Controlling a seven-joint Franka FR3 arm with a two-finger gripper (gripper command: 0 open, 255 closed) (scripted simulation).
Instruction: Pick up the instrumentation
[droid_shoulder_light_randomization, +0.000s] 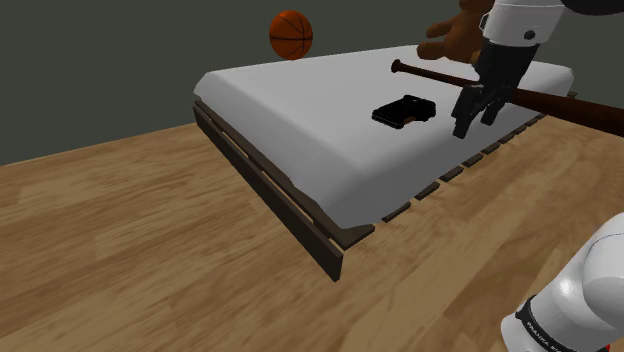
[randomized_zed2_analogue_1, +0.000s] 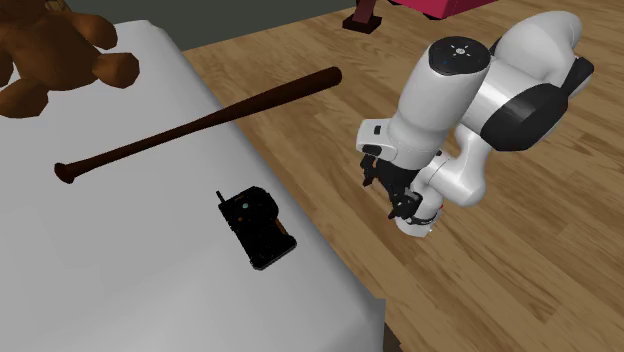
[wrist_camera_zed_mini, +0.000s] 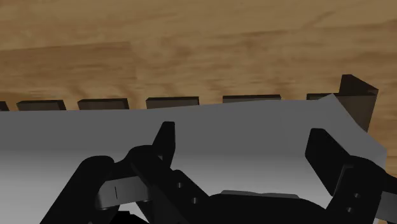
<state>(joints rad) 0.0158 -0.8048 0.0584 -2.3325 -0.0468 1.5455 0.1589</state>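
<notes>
A boxy black device (droid_shoulder_light_randomization: 405, 111) with a stub antenna lies on a smooth grey mattress (droid_shoulder_light_randomization: 300, 110); the black gripper (droid_shoulder_light_randomization: 476, 121) hangs near it, fingers (wrist_camera_zed_mini: 164, 143) spread apart.

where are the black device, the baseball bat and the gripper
black device (randomized_zed2_analogue_1: 258, 228), second exterior view, middle of its body
baseball bat (randomized_zed2_analogue_1: 200, 125), second exterior view, mid-shaft
gripper (wrist_camera_zed_mini: 242, 130), wrist view, midway between its open fingertips

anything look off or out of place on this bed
The long dark brown baseball bat lies slantwise on the grey mattress, its thick end jutting past the edge over the wooden floor. The black handheld device lies flat; nothing spilled.
</notes>
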